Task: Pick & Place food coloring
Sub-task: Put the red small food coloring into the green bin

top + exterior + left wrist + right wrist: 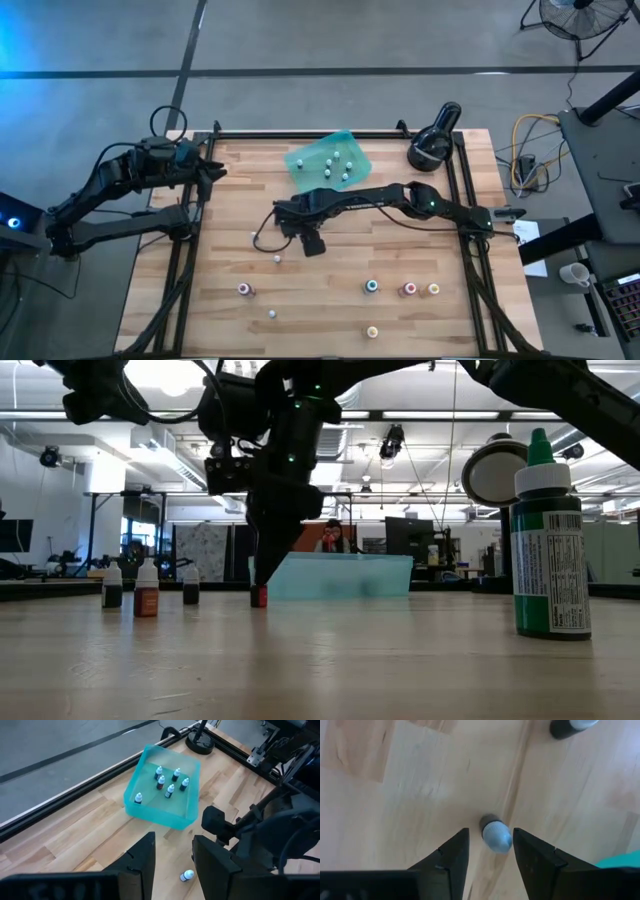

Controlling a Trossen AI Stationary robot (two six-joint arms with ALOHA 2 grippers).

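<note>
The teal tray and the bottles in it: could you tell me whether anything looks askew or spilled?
The teal tray sits turned at an angle to the edges of the table. The bottles inside it stand upright, and nothing looks spilled.

My fingers (454,857) are matte black, like both my arms. Under them the table (420,245) is pale blond wood with tan grain and a black frame. The bottle (495,834) between my fingers has a white cap over a dark body. The tray (150,810) is translucent teal. A large bottle (548,540) is deep green with a white label.
</note>
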